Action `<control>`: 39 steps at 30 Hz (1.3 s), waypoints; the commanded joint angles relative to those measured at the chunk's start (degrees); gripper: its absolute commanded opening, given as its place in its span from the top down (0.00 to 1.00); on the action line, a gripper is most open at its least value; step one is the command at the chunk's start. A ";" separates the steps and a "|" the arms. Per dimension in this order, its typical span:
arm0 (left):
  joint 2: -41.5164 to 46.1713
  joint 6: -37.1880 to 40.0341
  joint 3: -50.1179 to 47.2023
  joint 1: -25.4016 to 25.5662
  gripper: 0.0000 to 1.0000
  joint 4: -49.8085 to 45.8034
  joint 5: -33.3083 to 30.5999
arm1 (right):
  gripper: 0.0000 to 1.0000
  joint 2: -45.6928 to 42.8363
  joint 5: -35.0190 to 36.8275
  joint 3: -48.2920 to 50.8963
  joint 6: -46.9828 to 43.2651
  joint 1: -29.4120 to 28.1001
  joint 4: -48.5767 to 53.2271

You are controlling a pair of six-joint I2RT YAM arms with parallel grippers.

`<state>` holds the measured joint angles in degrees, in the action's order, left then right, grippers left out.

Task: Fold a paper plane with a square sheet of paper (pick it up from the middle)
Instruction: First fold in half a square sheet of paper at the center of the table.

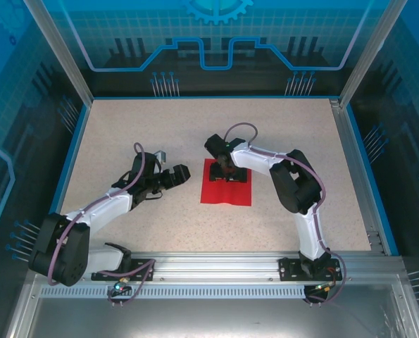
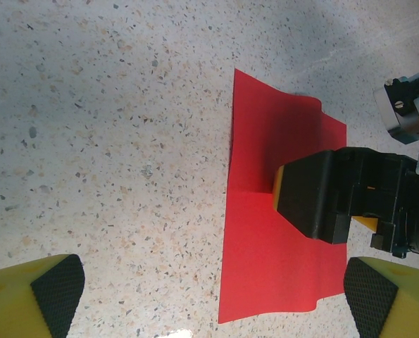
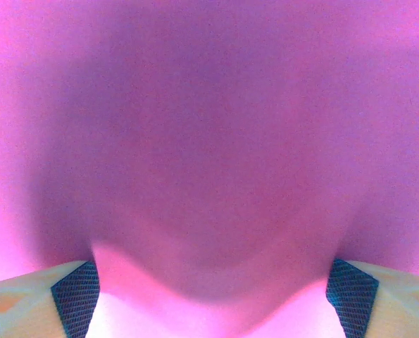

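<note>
Bench (image 1: 124, 134): speckled beige top with blue edging. An aluminium frame (image 1: 61, 53) surrounds it, holding blue translucent panels (image 1: 216, 35) printed with circuit-style graphics. A slotted metal rail (image 1: 216, 264) at the near edge carries both arm bases.

Square sheet of paper (image 1: 227, 191) (image 2: 265, 246): bright red, lying on the bench about mid-width, nearer the front than the back. Outline is close to square, so no real long axis and no pointed end. Its edges sit roughly parallel to the bench edges, slightly skewed. The left wrist view shows one crease running across it; the part beyond the crease looks shadowed and a bit lifted at the far corner.

Right tool (image 1: 229, 174) (image 2: 320, 208) (image 3: 213, 296): down on the far half of the sheet, jaws wide and nothing clamped between them. Its own camera is all pink blur from the paper close up.

Left tool (image 1: 179, 176) (image 2: 213, 292): just left of the sheet, apart from it, jaws fully wide and holding nothing.
</note>
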<state>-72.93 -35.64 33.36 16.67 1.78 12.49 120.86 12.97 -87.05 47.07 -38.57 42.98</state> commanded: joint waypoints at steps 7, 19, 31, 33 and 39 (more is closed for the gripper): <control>-0.13 1.38 1.99 -0.32 0.01 -1.42 1.31 | 0.19 2.05 -4.72 2.45 -2.62 0.07 -1.44; 1.53 1.48 1.54 -0.32 0.01 -2.11 0.60 | 0.60 -3.97 -4.61 3.77 -6.98 0.33 -2.60; 1.22 0.06 1.61 -0.36 0.01 -2.04 0.86 | 0.73 -14.90 -19.71 14.57 -4.64 3.21 -15.55; 1.03 -0.47 1.76 -0.32 0.01 -1.96 1.41 | 0.72 -16.28 -25.49 16.20 -4.47 3.91 -19.68; 0.95 -1.61 2.06 -0.32 0.01 -1.67 3.60 | 0.69 -17.93 -41.52 20.35 -0.52 5.36 -34.37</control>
<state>-72.49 -36.14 33.67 16.67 0.30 13.63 104.09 -16.45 -68.40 43.59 -34.15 18.72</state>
